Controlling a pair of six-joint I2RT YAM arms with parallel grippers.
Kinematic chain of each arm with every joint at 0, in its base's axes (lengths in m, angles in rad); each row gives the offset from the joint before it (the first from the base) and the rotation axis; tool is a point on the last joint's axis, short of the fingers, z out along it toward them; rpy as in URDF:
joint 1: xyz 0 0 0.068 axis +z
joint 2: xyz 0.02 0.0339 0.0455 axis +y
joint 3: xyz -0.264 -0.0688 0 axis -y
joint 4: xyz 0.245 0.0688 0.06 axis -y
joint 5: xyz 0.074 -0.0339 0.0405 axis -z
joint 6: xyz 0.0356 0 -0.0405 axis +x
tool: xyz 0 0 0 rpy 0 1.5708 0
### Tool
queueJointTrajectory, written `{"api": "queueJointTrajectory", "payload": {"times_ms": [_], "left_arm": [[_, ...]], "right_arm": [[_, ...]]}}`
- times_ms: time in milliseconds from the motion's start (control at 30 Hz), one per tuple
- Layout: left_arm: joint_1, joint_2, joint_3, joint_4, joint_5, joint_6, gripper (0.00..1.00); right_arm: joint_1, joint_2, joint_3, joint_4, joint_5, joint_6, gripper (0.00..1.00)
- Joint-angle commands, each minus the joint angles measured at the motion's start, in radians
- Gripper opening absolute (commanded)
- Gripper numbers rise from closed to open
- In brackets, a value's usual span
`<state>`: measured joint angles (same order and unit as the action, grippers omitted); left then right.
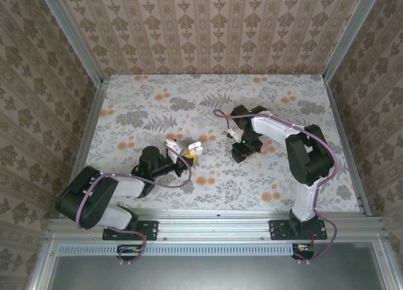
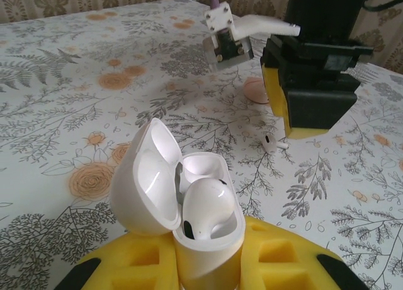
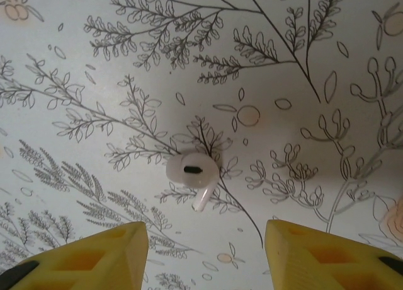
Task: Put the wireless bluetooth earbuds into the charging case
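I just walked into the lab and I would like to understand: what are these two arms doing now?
The left gripper holds the white charging case upright, its lid open, with one earbud seated inside. The second earbud lies on the flowered table. The right gripper hangs just above it, jaws apart, not touching it. So one earbud is in and the other is not yet picked up.

Left arm (image 1: 101, 195) crouches low, near left, left gripper (image 1: 189, 152) clamped on the charging case (image 2: 208, 233); right arm (image 1: 305, 157) arches forward, right gripper (image 3: 204, 252) pointing down, jaws apart.
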<state>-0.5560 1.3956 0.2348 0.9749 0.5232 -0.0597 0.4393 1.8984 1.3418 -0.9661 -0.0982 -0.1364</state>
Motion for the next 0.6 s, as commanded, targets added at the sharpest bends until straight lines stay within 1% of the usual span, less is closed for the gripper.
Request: {"api": "queueJointTrajectory", "payload": {"times_ms": [0,267,567], "left_arm": [[0.013,-0.044,-0.013,-0.047,-0.008,0.011,0.01],[0.025,-0.083,-0.013,-0.112,-0.006,0.033,0.01],[0.030,-0.091,-0.009,-0.126,-0.009,0.040,0.01]], "right_arm": [[0.008,0.029,0.031,0.021,-0.008,-0.021,0.53],[0.009,0.056,0.020,0.068,-0.048,-0.009,0.52],[0.024,0.059,0.013,0.060,-0.026,-0.021,0.49]]}}
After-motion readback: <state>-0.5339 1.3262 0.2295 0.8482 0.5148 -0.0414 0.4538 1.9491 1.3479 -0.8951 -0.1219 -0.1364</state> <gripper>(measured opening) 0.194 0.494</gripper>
